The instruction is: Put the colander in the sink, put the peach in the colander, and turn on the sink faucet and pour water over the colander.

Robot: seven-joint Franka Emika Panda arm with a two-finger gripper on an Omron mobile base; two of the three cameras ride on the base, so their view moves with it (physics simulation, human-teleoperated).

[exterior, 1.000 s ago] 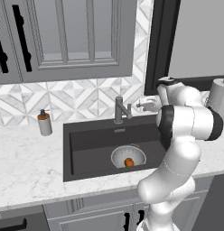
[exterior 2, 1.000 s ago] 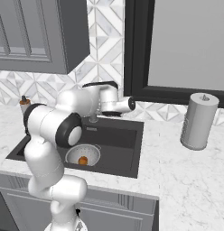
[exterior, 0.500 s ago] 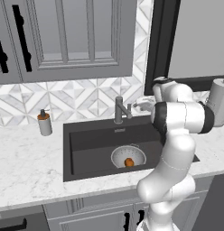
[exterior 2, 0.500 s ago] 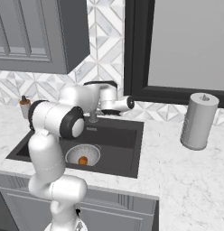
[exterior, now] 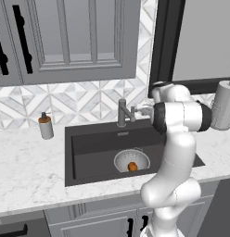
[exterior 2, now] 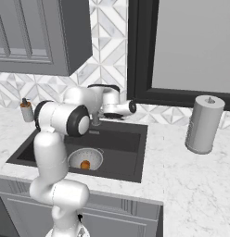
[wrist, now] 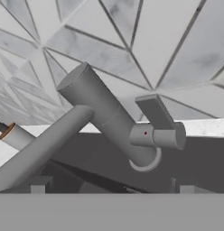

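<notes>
Seen from the hand, the gripper [wrist: 109, 189] has its two dark tips low in the picture, well apart with nothing between them, so the jaws stand released. Just ahead of them, and a little above the right tip, sits the faucet's [wrist: 105, 117] side lever [wrist: 160, 128], a flat tab on a short round stub; the post rises tilted across the middle of that view because the hand is rolled, and the spout [wrist: 41, 146] runs off toward the left tip. The step in hand looks like turning on the water, the last part of the task. To do it well, the tips should close in until one pad bears on the flat face of the tab near its free end, where the leverage is best, then sweep along the arc the stub allows; pushing at the stub itself would likely slip or do nothing. A slow approach matters, since the post stands close beside the lever and a finger could jam against it. Below and beyond the jaws, the colander [exterior: 131, 160] rests on the floor of the sink [exterior: 89, 152] with the peach [exterior: 132, 166] inside it. Farther off to the left, a soap bottle [exterior: 45, 126] stands on the counter [exterior: 28, 166].
</notes>
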